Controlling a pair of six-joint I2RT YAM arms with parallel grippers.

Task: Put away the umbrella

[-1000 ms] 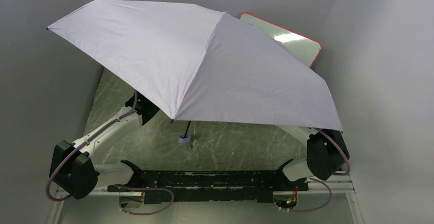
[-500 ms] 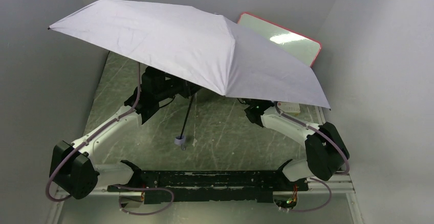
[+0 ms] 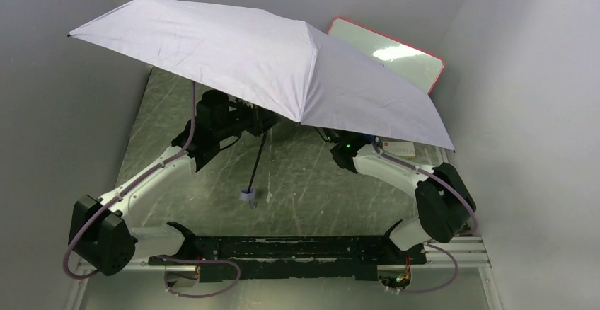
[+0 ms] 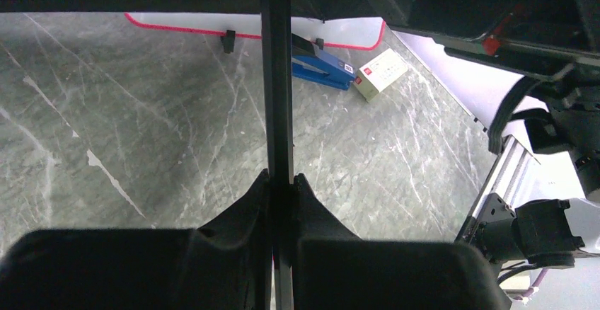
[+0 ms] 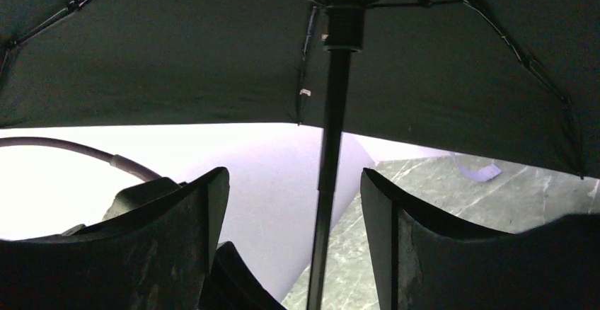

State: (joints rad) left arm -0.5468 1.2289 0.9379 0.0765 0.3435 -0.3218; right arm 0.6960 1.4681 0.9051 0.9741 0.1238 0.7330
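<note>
Lavender-white fabric compact umbrella (image 3: 269, 62) stands open above the table (image 3: 318, 190), its thin black shaft (image 3: 259, 156) pinched in our left gripper (image 4: 281, 182) and rising near-upright ahead of our right gripper (image 5: 293, 175), whose spread fingers frame it untouched.

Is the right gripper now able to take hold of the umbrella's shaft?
Probably yes: the right gripper is open, the shaft lines up between its fingers, nothing blocks the way.
</note>
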